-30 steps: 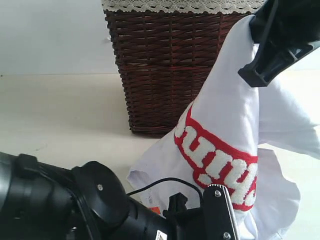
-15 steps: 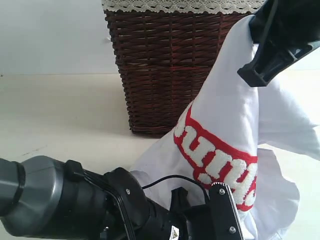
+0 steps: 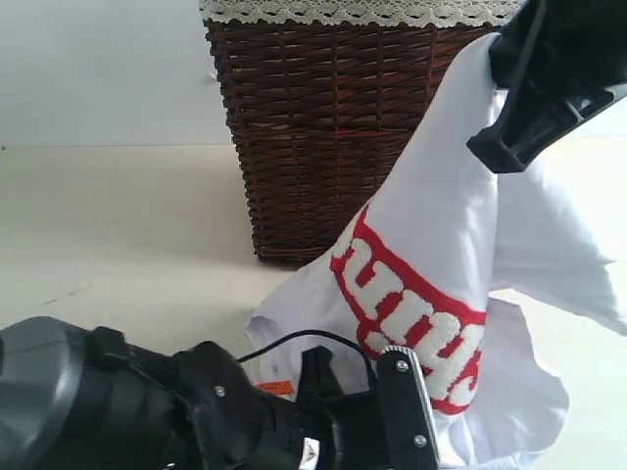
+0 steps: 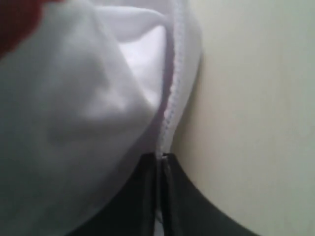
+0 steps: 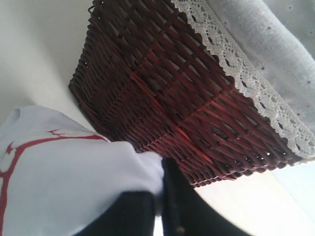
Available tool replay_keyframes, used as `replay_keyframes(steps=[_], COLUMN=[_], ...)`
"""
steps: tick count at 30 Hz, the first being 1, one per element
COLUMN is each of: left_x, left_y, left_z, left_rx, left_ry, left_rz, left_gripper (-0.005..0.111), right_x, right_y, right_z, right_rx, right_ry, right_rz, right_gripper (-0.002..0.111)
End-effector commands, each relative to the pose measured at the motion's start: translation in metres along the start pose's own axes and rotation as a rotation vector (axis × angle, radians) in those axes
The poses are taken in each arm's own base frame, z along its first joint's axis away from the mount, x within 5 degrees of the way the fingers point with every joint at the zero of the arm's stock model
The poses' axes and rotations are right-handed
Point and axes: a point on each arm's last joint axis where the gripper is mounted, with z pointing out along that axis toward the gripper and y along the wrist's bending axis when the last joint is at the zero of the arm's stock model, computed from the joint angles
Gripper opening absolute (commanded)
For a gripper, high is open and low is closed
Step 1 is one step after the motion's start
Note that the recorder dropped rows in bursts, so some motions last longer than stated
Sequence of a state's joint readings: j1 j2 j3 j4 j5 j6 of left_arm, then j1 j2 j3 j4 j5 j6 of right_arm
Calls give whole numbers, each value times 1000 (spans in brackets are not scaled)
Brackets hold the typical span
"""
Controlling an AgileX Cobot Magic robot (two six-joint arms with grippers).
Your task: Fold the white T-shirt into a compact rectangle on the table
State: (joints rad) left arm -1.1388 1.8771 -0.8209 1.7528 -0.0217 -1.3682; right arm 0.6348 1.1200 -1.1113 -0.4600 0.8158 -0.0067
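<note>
Hanging T-shirt (image 3: 441, 225) pinched in L+R jaws

We see the white T-shirt (image 3: 441, 196) as soft, matt cloth, and its letters (image 3: 411, 318) at five o'clock look fuzzy like a towel. At twelve o'clock the basket (image 3: 323, 127) is rough woven wicker with a little shine, topped by a holey lace trim (image 3: 343, 12). The table (image 3: 118, 215) at nine o'clock looks smooth and matt, and the left arm (image 3: 98, 411) at seven o'clock is smooth black plastic with tiny shiny metal screws.
</note>
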Motion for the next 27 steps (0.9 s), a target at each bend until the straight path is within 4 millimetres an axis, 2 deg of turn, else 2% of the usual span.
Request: replay_keyframes(steps=[1, 6, 9, 12, 14, 16, 19, 21, 23, 27], left_x=[21, 35, 40, 45, 48, 51, 53, 54, 57, 61], left_y=[9, 18, 32, 45, 46, 45, 44, 45, 45, 45], left_z=[-42, -104, -153, -204, -226, -247, -275, -293, -311, -338], left_rx=[-188, -401, -616, -836, -892, -911, -940, -977, -1017, -1079], left_ry=[13, -61, -109, -178, -240, -327, -436, -490, -535, -572], left_rz=[-9, -68, -168, -297, -336, -382, -436, -473, -499, -484], left_gripper=[0, 0, 0, 0, 0, 0, 0, 0, 0, 0], right_x=[-3, -2, 1, 5, 8, 8, 7, 7, 14, 37], right_y=[-3, -4, -9, -12, -9, 2, 27, 44, 55, 70], right_z=[-2, -2, -3, -3, -3, -3, -5, -7, 3, 37], right_rx=[19, 34, 91, 118, 86, -40, -321, -495, -564, -535], right_ry=[-20, -8, 25, 71, 96, 100, 67, 20, 26, 82], right_rz=[-5, 0, 16, 22, 28, -16, -224, -289, -319, -353], right_gripper=[13, 31, 40, 44, 45, 45, 45, 45, 45, 47])
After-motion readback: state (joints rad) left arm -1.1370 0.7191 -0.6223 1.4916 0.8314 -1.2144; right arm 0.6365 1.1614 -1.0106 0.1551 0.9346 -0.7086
